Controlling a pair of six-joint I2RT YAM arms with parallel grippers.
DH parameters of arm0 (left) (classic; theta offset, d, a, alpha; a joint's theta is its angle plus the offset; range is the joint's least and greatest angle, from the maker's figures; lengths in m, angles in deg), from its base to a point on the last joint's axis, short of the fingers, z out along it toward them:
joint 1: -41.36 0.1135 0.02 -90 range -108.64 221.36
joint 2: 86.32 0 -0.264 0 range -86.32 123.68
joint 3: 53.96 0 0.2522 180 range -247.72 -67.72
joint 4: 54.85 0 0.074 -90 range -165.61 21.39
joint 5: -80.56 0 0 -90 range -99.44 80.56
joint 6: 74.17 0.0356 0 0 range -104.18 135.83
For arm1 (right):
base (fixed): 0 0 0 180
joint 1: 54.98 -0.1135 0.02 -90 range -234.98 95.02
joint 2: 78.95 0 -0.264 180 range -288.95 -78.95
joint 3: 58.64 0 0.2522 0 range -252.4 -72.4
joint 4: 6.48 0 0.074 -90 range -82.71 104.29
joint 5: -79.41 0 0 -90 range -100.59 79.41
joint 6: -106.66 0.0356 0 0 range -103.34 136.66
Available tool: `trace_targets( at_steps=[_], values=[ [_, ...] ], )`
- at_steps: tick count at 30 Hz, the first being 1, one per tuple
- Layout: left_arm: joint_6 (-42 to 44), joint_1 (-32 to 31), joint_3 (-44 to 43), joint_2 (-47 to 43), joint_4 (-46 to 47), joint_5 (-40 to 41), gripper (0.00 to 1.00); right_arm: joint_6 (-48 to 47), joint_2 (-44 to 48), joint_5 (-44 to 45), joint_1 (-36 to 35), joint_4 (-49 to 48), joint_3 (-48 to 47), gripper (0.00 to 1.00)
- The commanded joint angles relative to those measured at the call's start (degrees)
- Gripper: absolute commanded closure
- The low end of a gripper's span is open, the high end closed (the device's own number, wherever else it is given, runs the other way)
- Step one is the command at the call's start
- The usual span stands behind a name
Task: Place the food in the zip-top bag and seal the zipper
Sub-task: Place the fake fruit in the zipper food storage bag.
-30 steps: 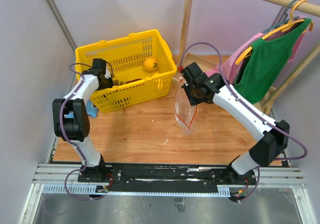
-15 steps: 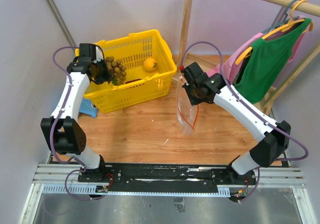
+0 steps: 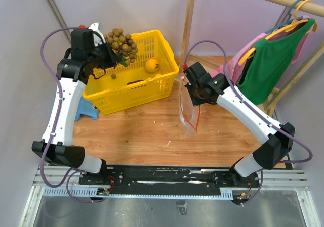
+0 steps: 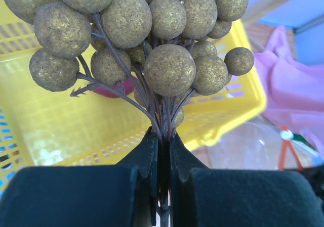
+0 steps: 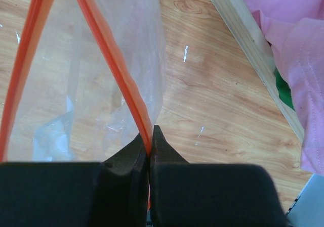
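Observation:
My left gripper (image 3: 107, 56) is shut on the stems of the olive-brown grape bunch (image 3: 121, 42) and holds it high above the yellow basket; the bunch fills the left wrist view (image 4: 167, 70), stems pinched at the gripper (image 4: 163, 141). A yellow-orange fruit (image 3: 152, 65) and a dark purple piece (image 3: 134, 82) lie in the basket. My right gripper (image 3: 191, 96) is shut on the red-orange zipper strip (image 5: 121, 70) of the clear zip-top bag (image 3: 188, 113), which hangs open above the table. The right wrist view shows the gripper (image 5: 151, 136) and the bag mouth spread (image 5: 76, 85). The slider tab is not visible.
The yellow basket (image 3: 126, 98) stands at the back left. A blue object (image 3: 85, 110) lies left of it. A wooden post (image 3: 189, 19) rises behind the bag. Green and pink clothes (image 3: 268, 60) hang on a rack at the right.
My left arm has lifted the grape bunch out of the basket and raised it up and slightly right. The right gripper and bag have barely moved.

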Motion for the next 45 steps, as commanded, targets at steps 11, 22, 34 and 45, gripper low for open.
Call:
trace_targets(
  at_steps=[11, 22, 34, 45],
  values=[
    [-4.7, -17.8, 0.9, -3.8, 3.5, -2.1, 1.0, 6.3, -1.2, 2.9, -0.8, 0.0, -4.8, 0.99],
    [-9.5, -28.1, 7.8, -5.7, 9.8, 0.2, 1.0, 11.3, -3.2, 2.7, -0.9, -1.3, -6.0, 0.99],
    [-11.7, -31.9, 14.1, -7.4, 12.9, 2.6, 1.0, 15.5, -4.3, 1.6, -0.7, -3.6, -5.5, 1.0],
    [-12.1, -37.0, 19.0, -8.8, 10.0, 13.1, 1.0, 17.4, -2.3, -0.1, -0.7, -6.1, -4.0, 1.0]
  ],
)
